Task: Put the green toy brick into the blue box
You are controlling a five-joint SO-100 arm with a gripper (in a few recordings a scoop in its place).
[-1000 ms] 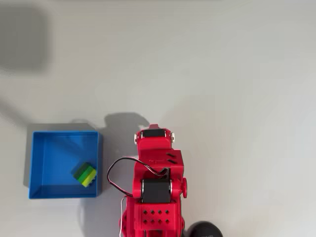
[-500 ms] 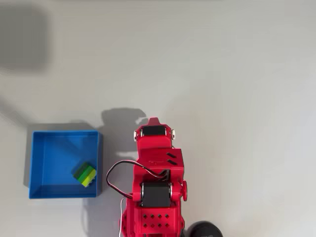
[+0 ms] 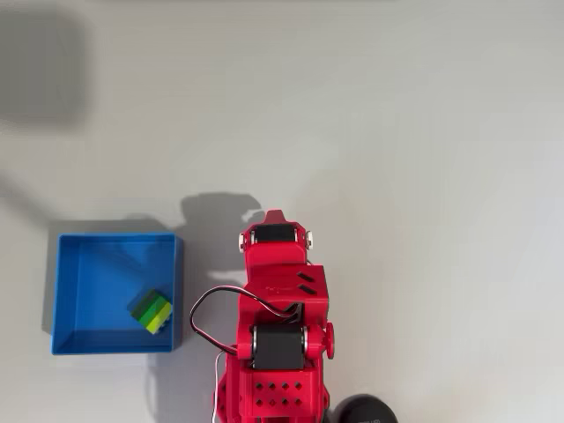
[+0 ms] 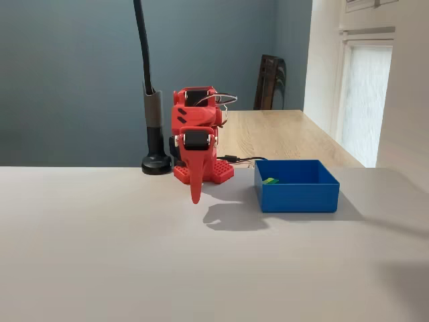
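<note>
The green toy brick (image 3: 152, 312) lies inside the blue box (image 3: 97, 273), near its lower right corner in the overhead view. In the fixed view the brick (image 4: 270, 180) shows just above the rim of the box (image 4: 298, 198). The red arm (image 3: 278, 300) is folded over its base, right of the box in the overhead view. My gripper (image 4: 195, 196) hangs point down in front of the base, left of the box in the fixed view. Its fingers are shut with nothing in them, clear of the box and the brick.
A black lamp stand with a round foot (image 4: 156, 163) rises just beside the arm's base and shows as a dark disc (image 3: 357, 410) at the overhead picture's bottom edge. The grey table (image 3: 423, 176) stretches open above and to the right of the arm. A wooden table (image 4: 281, 134) stands behind.
The arm's front end moved a little up the overhead picture a second ago, then stood still. The brick and box have not moved.
</note>
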